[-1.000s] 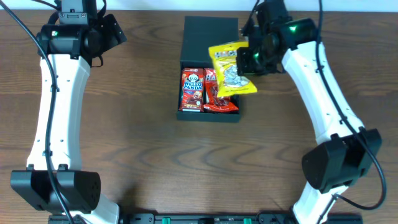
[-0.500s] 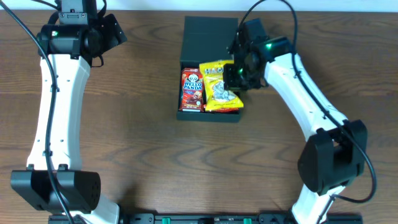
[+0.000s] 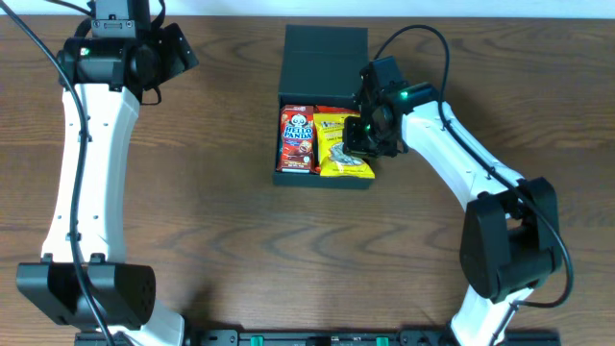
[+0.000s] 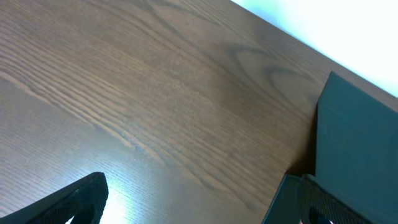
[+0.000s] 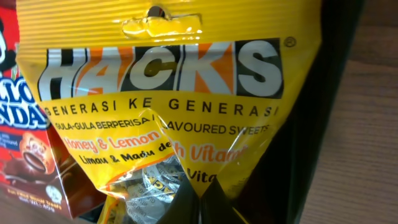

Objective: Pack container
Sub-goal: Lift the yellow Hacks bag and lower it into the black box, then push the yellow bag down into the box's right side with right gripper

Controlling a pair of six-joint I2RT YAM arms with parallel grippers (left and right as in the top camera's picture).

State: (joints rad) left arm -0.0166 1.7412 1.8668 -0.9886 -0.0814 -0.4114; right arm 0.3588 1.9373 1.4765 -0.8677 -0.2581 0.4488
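Container [image 3: 327, 58] right edge crowded by right gripper [image 3: 356, 142] (pinching yellow packet [image 3: 335, 160]).

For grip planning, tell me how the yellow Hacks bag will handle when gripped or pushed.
Probably floppy: the yellow Hacks bag is thin film, creased and dented. Likely light for its size: small wrapped sweets show through a clear part. Its glossy surface may slip, and a push would likely crumple it.

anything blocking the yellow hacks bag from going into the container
Nothing visible does: the yellow bag, in the right gripper, sits over the container's right half, beside the Hello Panda box.
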